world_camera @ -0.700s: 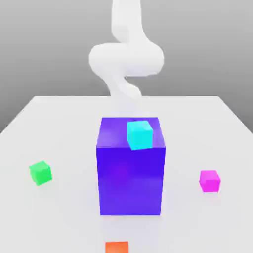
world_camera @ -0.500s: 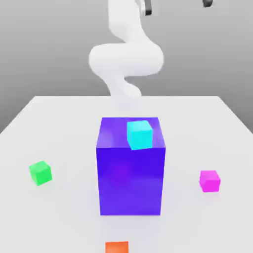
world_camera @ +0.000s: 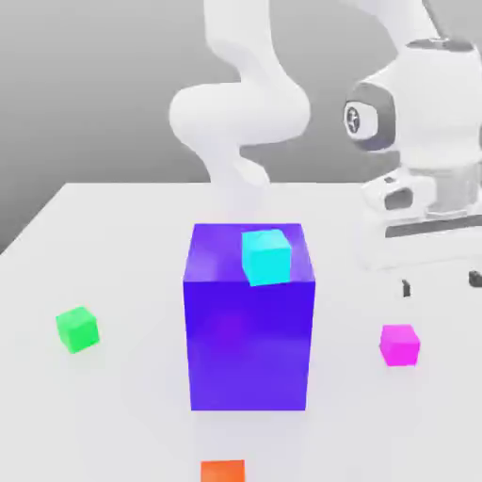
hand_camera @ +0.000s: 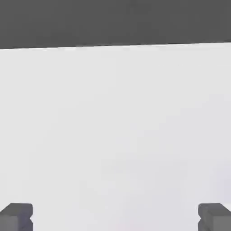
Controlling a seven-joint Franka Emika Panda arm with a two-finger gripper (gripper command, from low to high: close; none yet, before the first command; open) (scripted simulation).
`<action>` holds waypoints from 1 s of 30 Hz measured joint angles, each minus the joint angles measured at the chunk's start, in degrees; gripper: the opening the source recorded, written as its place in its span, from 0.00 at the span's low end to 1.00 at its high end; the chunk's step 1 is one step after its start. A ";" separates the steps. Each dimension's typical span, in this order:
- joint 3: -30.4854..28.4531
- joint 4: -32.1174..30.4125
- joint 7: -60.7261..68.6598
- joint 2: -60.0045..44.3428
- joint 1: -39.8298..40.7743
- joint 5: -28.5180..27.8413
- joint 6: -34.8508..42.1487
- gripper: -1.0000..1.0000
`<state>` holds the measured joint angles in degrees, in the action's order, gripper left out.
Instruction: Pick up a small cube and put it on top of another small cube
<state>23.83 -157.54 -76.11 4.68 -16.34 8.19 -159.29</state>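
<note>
The small magenta cube (world_camera: 399,345) rests on the white table at the exterior view's right. The small green cube (world_camera: 77,329) sits on the table at the exterior view's left, far from it. My gripper (world_camera: 440,282) hangs open above and slightly right of the magenta cube, its two dark fingertips (world_camera: 407,287) spread wide with nothing between them. In the hand view the two grey fingertips (hand_camera: 17,216) stand far apart over bare white table, the gripper (hand_camera: 115,219) holding nothing.
A big blue-purple cube (world_camera: 249,320) stands mid-table with a cyan cube (world_camera: 265,256) on its top. An orange cube (world_camera: 223,471) lies at the near table edge. The white arm (world_camera: 240,104) rises behind the big cube. The table's far edge (hand_camera: 115,46) shows in the hand view.
The hand has come down from the frame's top edge to just above the magenta cube at the exterior view's right. The cubes have not moved.
</note>
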 joint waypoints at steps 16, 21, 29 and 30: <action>-17.46 -0.86 -26.95 -21.55 -16.89 -28.92 -15.73 0.00; -12.75 -2.06 -22.99 -16.63 -13.31 -23.97 -11.91 0.00; -10.98 1.40 -13.52 -9.85 -8.88 -17.97 -3.87 0.00; -12.00 2.83 -13.23 -10.41 -8.18 -19.47 -3.51 0.00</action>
<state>11.83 -154.71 -89.34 -5.73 -24.52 -11.28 -162.79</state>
